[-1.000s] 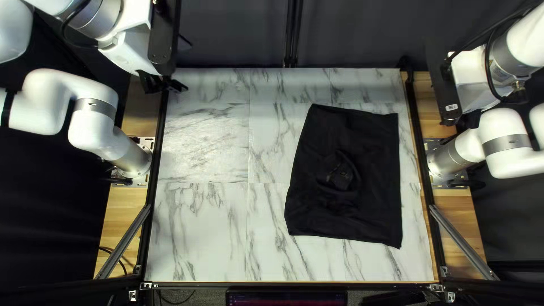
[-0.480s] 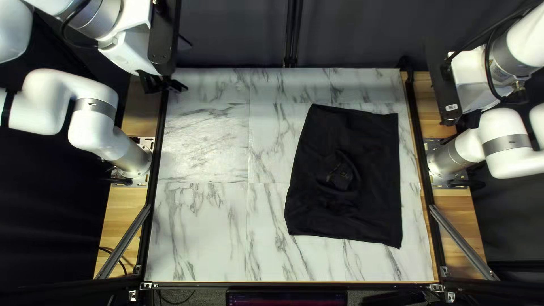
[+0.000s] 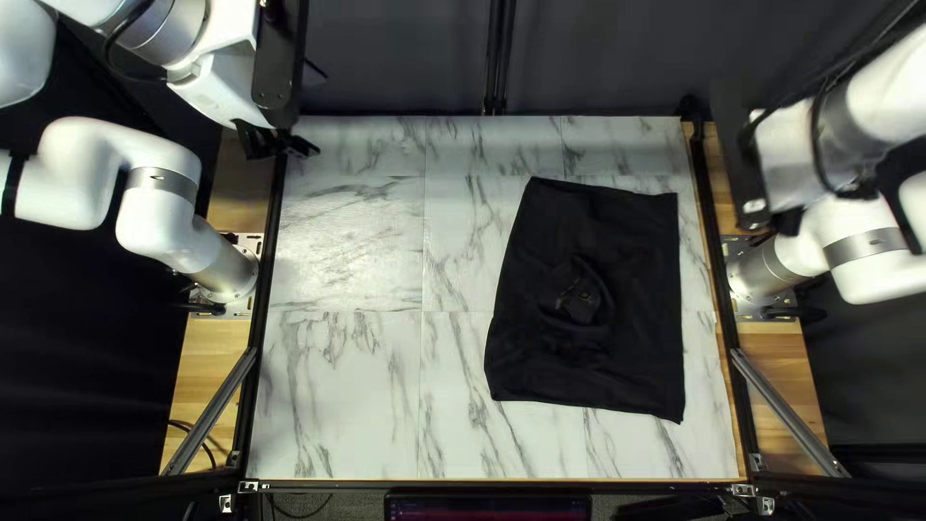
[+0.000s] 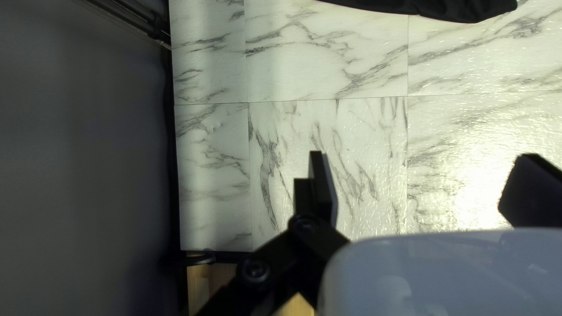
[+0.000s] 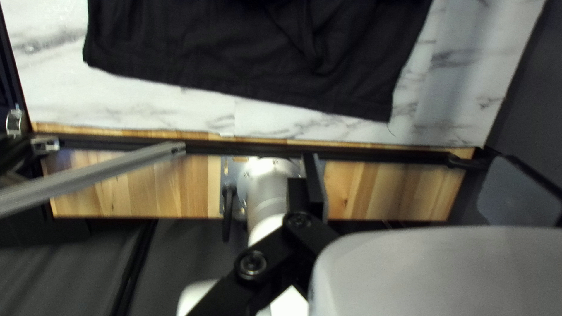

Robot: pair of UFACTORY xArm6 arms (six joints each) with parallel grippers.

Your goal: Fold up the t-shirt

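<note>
Lying rumpled at its middle on the marbled desk (image 3: 338, 396), a black T-shirt (image 3: 637, 328) sits between left gripper (image 3: 293, 150) and right gripper (image 3: 789, 222), both spread wide.

The table (image 3: 338, 405) is brightly lit, with a soft sheen toward ten o'clock in the top left view and harsh white glare in the left wrist view. The twelve o'clock curtain (image 3: 405, 58) is dim; the right arm (image 3: 796, 159), toward two o'clock, is motion-blurred.
</note>
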